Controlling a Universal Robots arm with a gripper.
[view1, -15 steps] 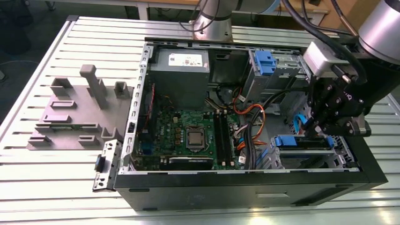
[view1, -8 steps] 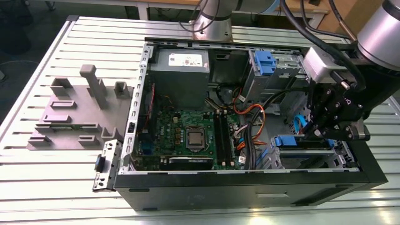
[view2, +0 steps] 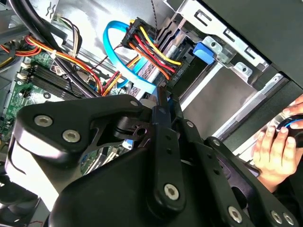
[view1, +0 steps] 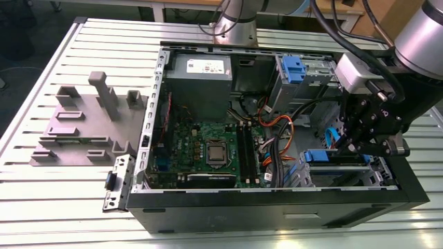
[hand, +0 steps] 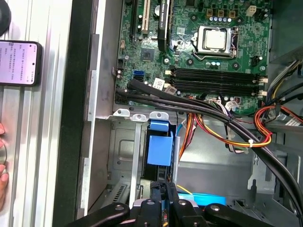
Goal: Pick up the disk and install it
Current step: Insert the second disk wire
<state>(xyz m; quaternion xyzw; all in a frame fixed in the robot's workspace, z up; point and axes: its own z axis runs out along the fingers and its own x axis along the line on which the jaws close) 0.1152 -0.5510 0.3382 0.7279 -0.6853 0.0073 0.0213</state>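
The gripper (view1: 364,147) hangs inside the open computer case (view1: 277,207), at the corner on the exterior view's right and nearest the camera, just above the drive bay (view1: 337,168). In both wrist views its two black fingers (view2: 163,118) stand almost together, with a thin blue edge showing between their tips in the first wrist view; whether they grip anything I cannot tell. The disk (hand: 160,146) sits in the bay directly under the gripper, its blue plastic carrier facing up in the first wrist view, with the bay's grey metal walls on either side. Black cables (hand: 189,101) and orange and yellow wires (hand: 255,137) run past it from the green motherboard (view1: 207,150). The case lies on a ribbed metal counter (view1: 69,207). A person's hand (view2: 274,153) rests beside the case in the second wrist view, and a phone (hand: 19,63) lies on the counter.
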